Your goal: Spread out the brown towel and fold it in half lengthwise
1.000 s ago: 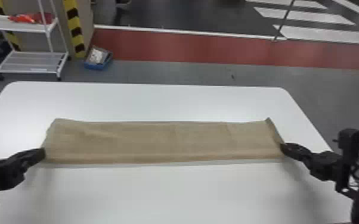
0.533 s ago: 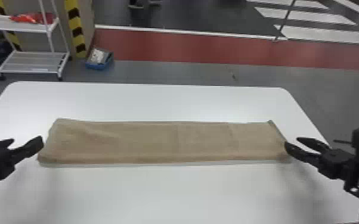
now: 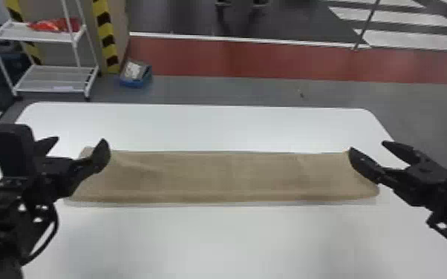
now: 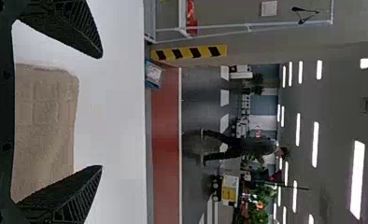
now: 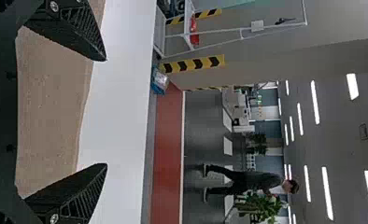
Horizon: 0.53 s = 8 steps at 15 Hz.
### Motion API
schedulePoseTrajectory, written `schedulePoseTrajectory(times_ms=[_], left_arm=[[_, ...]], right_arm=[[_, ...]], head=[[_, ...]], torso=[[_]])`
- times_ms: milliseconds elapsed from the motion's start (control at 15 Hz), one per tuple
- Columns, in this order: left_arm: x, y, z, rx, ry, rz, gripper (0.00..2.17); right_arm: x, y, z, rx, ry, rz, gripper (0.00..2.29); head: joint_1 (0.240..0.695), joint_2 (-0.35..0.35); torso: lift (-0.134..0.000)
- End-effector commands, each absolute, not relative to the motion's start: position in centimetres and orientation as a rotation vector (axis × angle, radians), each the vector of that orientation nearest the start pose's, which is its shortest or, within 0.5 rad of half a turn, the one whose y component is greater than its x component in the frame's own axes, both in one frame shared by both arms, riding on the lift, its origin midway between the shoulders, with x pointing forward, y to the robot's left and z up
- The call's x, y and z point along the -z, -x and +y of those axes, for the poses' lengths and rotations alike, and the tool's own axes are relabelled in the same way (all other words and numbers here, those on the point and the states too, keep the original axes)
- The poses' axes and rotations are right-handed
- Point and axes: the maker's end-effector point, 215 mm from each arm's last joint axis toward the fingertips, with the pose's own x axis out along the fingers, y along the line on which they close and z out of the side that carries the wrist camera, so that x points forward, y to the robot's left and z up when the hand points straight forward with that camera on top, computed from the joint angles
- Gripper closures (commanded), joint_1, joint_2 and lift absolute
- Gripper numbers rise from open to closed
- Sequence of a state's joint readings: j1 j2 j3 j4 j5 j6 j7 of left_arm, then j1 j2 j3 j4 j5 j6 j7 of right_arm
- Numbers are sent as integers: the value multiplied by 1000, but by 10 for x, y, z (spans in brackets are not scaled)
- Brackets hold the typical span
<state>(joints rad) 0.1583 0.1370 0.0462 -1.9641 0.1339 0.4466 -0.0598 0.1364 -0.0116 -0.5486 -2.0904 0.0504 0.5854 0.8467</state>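
My left gripper (image 3: 81,140) and right gripper (image 3: 367,145), jaws apart, seemingly above opposite ends of the towel (image 3: 226,176), bench (image 3: 219,237) beneath

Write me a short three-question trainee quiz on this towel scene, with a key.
1. True or false: the left pincer and right pincer both stand open.
2. How does the brown towel lie on the white table?
A) in a crumpled heap
B) rolled into a tube
C) as a long, flat strip running left to right
3. Fill in the colour: the wide floor band beyond the table is ____.

Key: 1 true; 2 C; 3 red
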Motion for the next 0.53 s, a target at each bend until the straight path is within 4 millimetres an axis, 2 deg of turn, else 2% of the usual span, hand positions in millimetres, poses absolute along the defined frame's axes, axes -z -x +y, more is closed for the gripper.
schedulePoseTrajectory(times_ms=[0, 67, 133, 200, 267, 333, 467], left_arm=[[335, -544, 201, 142, -3, 150, 29], [330, -540, 185, 135, -22, 99, 29], [323, -533, 179, 111, -29, 39, 29], [317, -522, 178, 85, -26, -14, 29], [318, -513, 179, 70, -17, -29, 29], [322, -508, 178, 62, -12, -28, 29], [325, -501, 174, 59, -12, -26, 29]], right_arm=[[280, -470, -317, -316, 53, 178, 80], [282, -468, -292, -328, 73, 165, 80], [285, -468, -269, -337, 77, 153, 80], [287, -468, -239, -363, 81, 128, 83], [293, -464, -219, -375, 83, 110, 83], [296, -457, -209, -374, 85, 94, 87], [301, -441, -202, -362, 86, 47, 97]], head=[[695, -113], [695, -117], [695, -123], [695, -121], [695, -109], [695, -90], [695, -58]], torso=[[-122], [-122], [-122], [-122], [-122], [-122], [-122]])
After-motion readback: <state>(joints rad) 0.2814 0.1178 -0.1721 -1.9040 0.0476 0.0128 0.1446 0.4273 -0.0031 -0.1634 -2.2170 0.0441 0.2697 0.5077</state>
